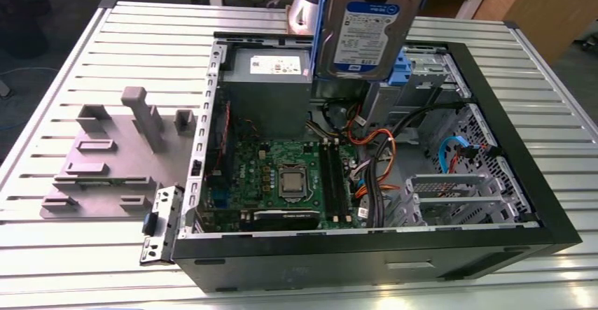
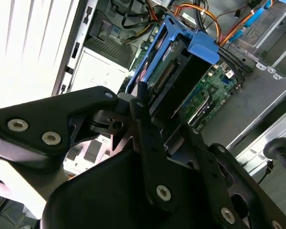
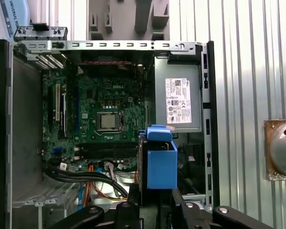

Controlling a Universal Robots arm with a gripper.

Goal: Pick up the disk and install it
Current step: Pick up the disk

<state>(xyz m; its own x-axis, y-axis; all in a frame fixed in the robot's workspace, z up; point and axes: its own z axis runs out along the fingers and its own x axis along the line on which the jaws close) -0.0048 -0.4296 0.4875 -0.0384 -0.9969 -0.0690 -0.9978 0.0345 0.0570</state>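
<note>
Gripper (image 3: 155,194): jaws clamped tight on their load.
Disk (image 1: 369,33): held upright between the jaws, blue carrier around it.
Computer case (image 1: 519,149): open, lying below the jaws.

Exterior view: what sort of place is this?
Probably a robotics lab workbench: an open black desktop computer case lies on a ribbed aluminium table, beside a grey moulded parts fixture, with a silver-grey hard drive in a blue carrier held above.
</note>
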